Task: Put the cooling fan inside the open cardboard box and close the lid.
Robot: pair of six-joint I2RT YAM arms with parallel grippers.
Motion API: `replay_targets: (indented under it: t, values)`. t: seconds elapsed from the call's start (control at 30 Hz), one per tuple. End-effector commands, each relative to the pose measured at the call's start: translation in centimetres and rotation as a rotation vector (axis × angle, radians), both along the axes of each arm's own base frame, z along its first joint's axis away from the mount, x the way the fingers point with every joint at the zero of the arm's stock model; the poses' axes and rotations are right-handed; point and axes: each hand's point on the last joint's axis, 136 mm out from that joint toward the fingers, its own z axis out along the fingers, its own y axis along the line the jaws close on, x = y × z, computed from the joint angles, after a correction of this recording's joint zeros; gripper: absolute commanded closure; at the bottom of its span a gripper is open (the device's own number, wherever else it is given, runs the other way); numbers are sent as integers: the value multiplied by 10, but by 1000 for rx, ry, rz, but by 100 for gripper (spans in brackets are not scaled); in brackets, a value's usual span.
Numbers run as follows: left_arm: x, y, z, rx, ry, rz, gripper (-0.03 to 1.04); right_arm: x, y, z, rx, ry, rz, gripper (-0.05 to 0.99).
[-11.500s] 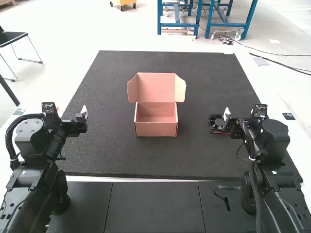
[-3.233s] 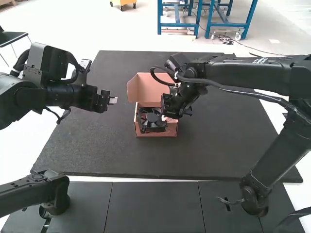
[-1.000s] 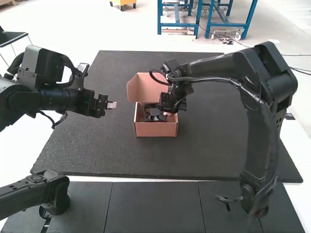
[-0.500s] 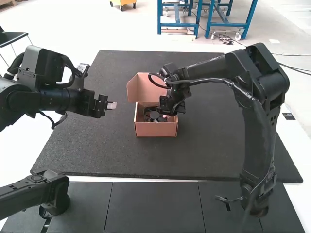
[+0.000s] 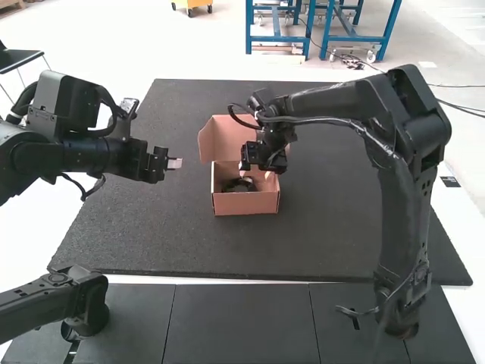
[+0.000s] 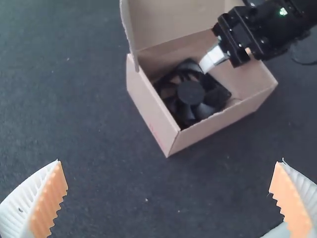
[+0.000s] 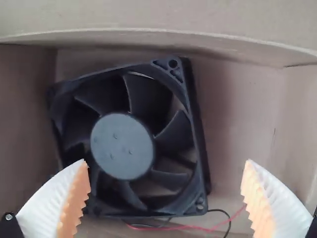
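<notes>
The black cooling fan point(image 5: 243, 184) point(image 6: 192, 99) point(image 7: 130, 147) lies inside the open cardboard box point(image 5: 245, 200) point(image 6: 163, 119) at the mat's middle, its red wire trailing on the box floor. The lid point(image 5: 227, 138) stands upright at the back. My right gripper point(image 5: 261, 159) point(image 7: 163, 203) hangs open just above the box's right half, fingers apart with nothing between them. My left gripper point(image 5: 168, 162) point(image 6: 166, 203) hovers open to the left of the box, a short way off, above the mat.
A black mat point(image 5: 151, 227) covers the table, with bare mat on all sides of the box. The right arm point(image 5: 364, 98) arches over the mat from the right. The table's pale edge point(image 5: 30, 212) runs along the left.
My right gripper has come down to the box and let go of the fan; the fan now rests lower inside. The left arm has risen and moved toward the box.
</notes>
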Motion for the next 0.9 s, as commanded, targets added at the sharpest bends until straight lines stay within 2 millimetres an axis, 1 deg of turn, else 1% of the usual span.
replay_targets:
  t: [0.0, 0.07, 0.17, 0.2, 0.23, 0.27, 0.3, 0.37, 0.5, 0.57, 0.63, 0.73, 0.8, 0.87]
  values:
    - [3, -1, 6, -19, -8, 13, 4, 17, 11, 33, 72, -45, 38, 18]
    - [9, 1, 6, -9, -4, 28, 4, 20, 12, 48, 90, -51, 48, 17]
    - [21, 4, 8, 2, 9, 57, 4, 18, 9, 68, 94, -45, 85, 17]
    - [25, 6, 9, 4, 10, 69, 4, 15, 9, 74, 88, -46, 121, 17]
    - [30, 7, 12, 5, 8, 80, 4, 10, 8, 81, 83, -45, 160, 15]
    - [36, 9, 14, 7, 6, 96, 4, 5, 4, 85, 62, -38, 191, 13]
    - [42, 12, 15, 14, 6, 111, 4, -1, -1, 86, 36, -28, 221, 13]
    - [53, 19, 15, 26, 8, 148, 4, -5, -10, 92, -9, -51, 278, 13]
    - [76, 38, 20, 53, -15, 237, 4, 1, -32, 123, -27, -184, 286, 12]
    - [86, 46, 18, 61, -12, 269, 4, 4, -44, 132, -67, -267, 286, 12]
    - [93, 53, 17, 73, -10, 299, 4, 4, -51, 145, -68, -338, 268, 12]
    - [103, 54, 13, 78, -3, 309, 4, 4, -62, 161, -75, -444, 230, 12]
    - [108, 54, 9, 85, 4, 313, 4, 1, -67, 168, -56, -497, 212, 12]
    - [113, 53, 5, 92, 13, 316, 4, -2, -72, 168, -52, -541, 196, 12]
